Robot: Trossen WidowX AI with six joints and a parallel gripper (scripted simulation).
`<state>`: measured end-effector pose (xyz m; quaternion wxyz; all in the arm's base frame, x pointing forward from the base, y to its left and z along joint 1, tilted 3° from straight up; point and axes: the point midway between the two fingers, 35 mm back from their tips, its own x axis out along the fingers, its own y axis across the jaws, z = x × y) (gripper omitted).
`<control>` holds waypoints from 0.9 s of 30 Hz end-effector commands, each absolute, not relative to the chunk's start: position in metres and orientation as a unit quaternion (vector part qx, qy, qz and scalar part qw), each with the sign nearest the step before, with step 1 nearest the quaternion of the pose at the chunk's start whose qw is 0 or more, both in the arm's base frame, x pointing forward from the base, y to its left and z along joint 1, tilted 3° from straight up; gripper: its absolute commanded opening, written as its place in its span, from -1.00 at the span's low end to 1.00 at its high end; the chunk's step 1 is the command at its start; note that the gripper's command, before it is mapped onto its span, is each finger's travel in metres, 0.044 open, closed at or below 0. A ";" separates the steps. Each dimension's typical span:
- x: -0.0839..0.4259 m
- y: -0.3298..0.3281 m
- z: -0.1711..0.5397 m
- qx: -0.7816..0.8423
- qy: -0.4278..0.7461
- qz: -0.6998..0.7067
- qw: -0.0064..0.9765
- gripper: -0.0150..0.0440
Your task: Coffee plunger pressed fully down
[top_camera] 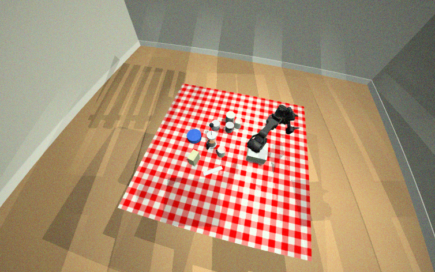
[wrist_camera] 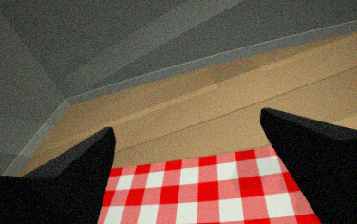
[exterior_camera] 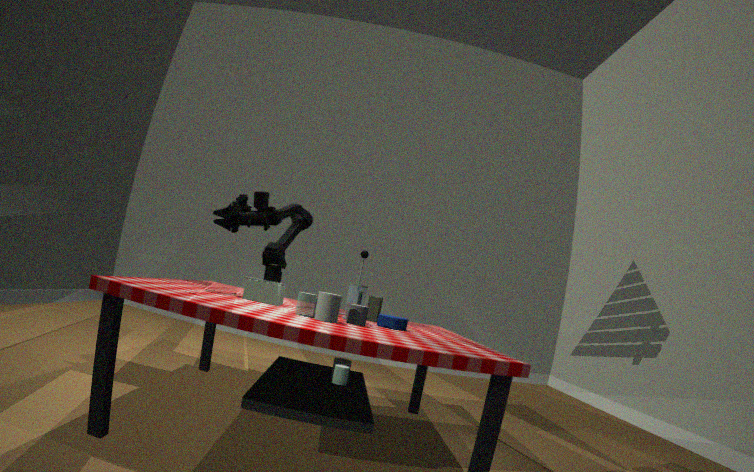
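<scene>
Standing at the very start: nothing pressed, nothing touched yet. Holding the gripper spread wide and empty, high above the worktop and pointing away from the coffee press. Sitting upright among the cups near the blue disc, well apart from the arm. Showing the plunger knob riding high on its rod, fully raised. Leaving reach, press and release to do.

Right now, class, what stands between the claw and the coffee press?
In the top view, white cups stand between the open claw and the coffee press.
</scene>
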<state>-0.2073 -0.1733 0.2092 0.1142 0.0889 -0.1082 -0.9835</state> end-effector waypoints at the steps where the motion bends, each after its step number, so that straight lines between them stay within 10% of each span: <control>1: -0.162 -0.229 0.215 0.117 -0.060 -0.957 0.259 1.00; 14: 0.039 -0.296 0.236 0.143 0.075 -0.750 0.641 1.00; 27: 0.234 -0.194 0.257 0.096 0.195 -0.391 0.894 1.00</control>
